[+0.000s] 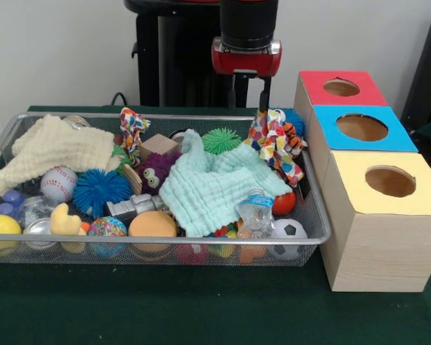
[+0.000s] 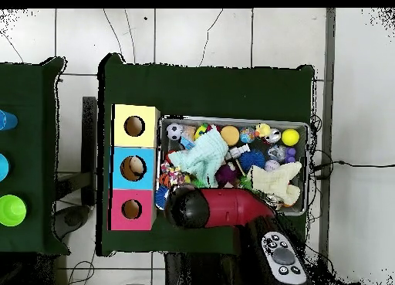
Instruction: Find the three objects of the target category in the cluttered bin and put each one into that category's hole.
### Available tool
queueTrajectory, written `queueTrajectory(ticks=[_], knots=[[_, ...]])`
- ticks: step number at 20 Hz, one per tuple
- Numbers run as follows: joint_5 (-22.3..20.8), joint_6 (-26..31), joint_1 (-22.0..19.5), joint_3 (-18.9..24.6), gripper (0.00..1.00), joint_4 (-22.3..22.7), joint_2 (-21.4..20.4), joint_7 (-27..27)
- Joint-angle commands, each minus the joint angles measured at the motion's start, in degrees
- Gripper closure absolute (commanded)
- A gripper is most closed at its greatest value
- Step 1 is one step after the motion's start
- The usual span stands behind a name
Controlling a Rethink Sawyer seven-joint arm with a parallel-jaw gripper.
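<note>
Cloths are the kind of thing that comes four times in the wire bin, so I place everything relative to this bin as the front view shows it. At its left end a cream muslin cloth lies over the rim corner, and just below it sit a baseball and a spiky blue ball. A yellow ball and a yellow rubber duck rest against the front wall at that same end. Near the middle of the bin a small multicoloured patterned cloth stands up beside a wooden block, with a purple furry toy in front of the block. A mint green muslin cloth covers the middle and the right half, and a green spiky ball lies behind it. At the right end a larger multicoloured patterned cloth lies at the bin's back corner. The gripper comes down to the top of this cloth; its fingers are open at the cloth's upper tip. A soccer ball lies in the front right corner. Just beside the bin's right wall stand three wooden boxes with holes: red box, blue box and yellow box.
</note>
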Motion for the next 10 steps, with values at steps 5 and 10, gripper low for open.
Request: queueTrajectory(ticks=[5, 10], knots=[[-0.8, -5.5, 3.4, 3.2, 0.0, 1.3, 6.6, 5.2], [0.0, -7.9, 6.1, 2.0, 0.0, 0.3, 8.6, 7.3]])
